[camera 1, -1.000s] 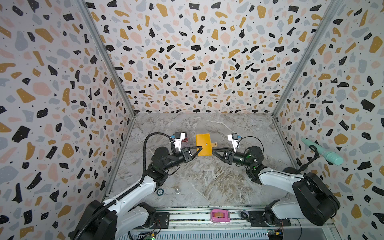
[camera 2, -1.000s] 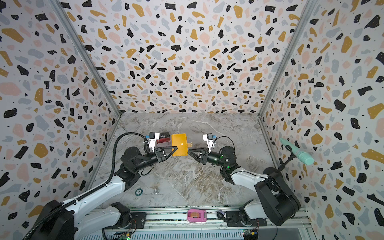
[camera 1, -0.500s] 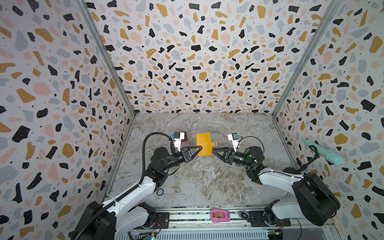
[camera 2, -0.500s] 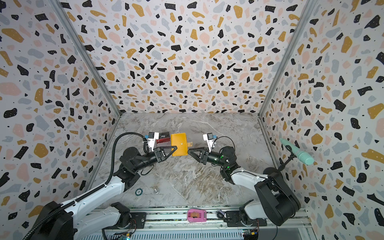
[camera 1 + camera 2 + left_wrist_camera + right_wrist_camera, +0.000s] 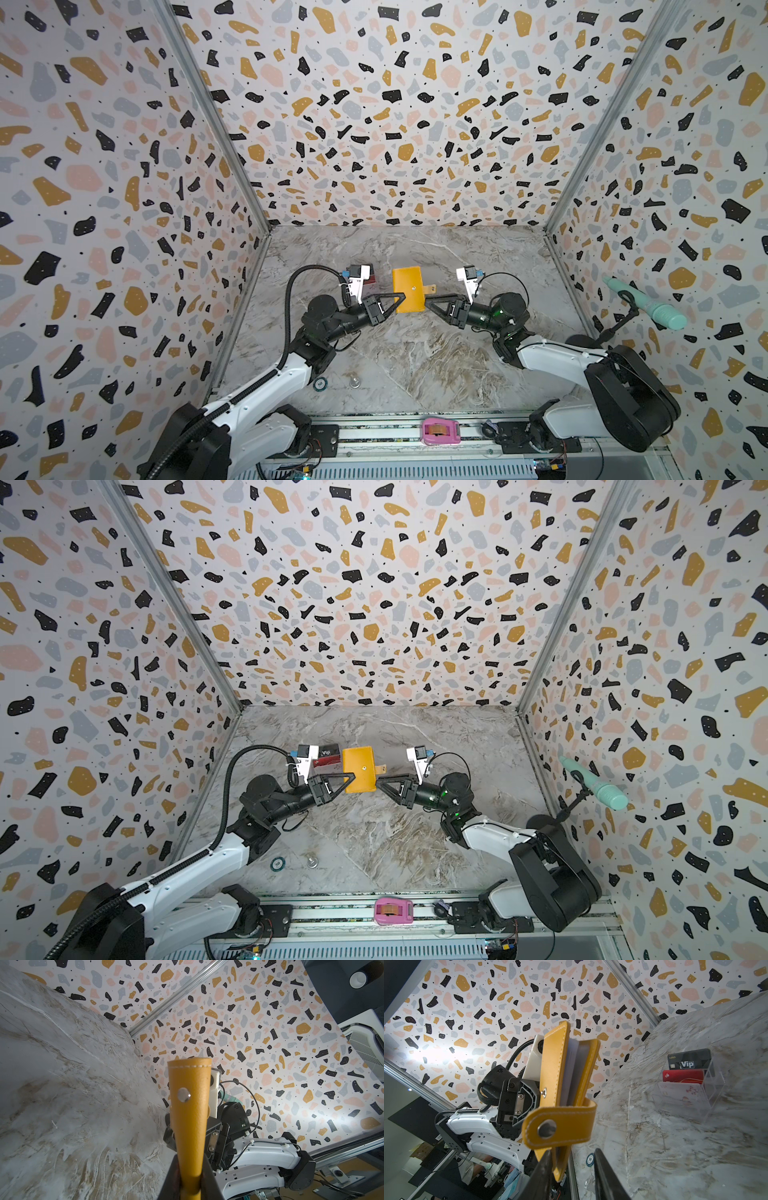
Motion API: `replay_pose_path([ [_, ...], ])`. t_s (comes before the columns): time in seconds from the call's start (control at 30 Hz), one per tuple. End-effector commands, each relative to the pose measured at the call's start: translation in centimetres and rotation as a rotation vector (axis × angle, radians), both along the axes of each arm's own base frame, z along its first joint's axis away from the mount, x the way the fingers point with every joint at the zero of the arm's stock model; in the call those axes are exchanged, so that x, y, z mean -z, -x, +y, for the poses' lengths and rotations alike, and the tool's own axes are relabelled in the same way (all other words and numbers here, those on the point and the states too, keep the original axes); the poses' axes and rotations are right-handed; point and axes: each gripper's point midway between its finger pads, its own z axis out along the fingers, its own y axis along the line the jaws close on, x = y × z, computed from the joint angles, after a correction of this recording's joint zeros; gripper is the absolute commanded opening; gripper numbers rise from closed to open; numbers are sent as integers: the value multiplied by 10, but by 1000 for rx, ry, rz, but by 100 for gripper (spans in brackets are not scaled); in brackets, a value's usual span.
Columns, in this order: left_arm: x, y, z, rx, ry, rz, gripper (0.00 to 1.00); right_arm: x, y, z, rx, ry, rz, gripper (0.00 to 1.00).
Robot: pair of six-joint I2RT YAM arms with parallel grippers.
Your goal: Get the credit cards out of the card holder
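Observation:
The mustard-yellow card holder (image 5: 409, 289) (image 5: 359, 769) hangs above the table's middle. My left gripper (image 5: 401, 301) (image 5: 190, 1167) is shut on its spine edge. Its snap tab (image 5: 558, 1126) is undone and the covers gape, showing bluish sleeves; no card shows inside. My right gripper (image 5: 428, 301) (image 5: 573, 1150) is open at the free edge, with a cover corner against one finger (image 5: 544, 1167) and a gap to the other. The credit cards stand in a clear acrylic stand (image 5: 714, 1093): a red one (image 5: 683, 1076), a white floral one (image 5: 681, 1092) and a black Vip one (image 5: 688, 1061).
The stand (image 5: 328, 754) sits on the table just behind my left wrist. A poker chip (image 5: 320, 383) and a small clear object (image 5: 354, 381) lie near the front left. A pink tape dispenser (image 5: 440, 432) rests on the front rail. A teal microphone (image 5: 648, 303) sticks out by the right wall.

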Motion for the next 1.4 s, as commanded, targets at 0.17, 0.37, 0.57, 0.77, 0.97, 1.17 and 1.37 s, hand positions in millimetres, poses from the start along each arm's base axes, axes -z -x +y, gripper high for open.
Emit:
replay_pose_path([
  [0.17, -27, 17, -6, 63, 36, -122, 0, -11, -7, -7, 38, -25, -17, 34],
  [0.37, -26, 18, -8, 73, 35, -123, 0, -10, -8, -8, 44, -23, -14, 36],
  [0.57, -28, 23, -10, 91, 37, -132, 0, -13, -6, -4, 11, -43, -12, 36],
  [0.77, -24, 21, -11, 87, 33, -125, 0, -17, 6, 9, -62, -55, -27, 36],
  [0.97, -24, 21, -12, 89, 37, -125, 0, -16, 13, 14, -98, -75, -19, 32],
  [1.17, -21, 19, -11, 82, 34, -116, 0, -27, 19, 11, -116, -135, -52, 23],
  [1.37, -16, 17, -12, 76, 21, -105, 0, -28, 17, 8, -106, -141, -50, 12],
])
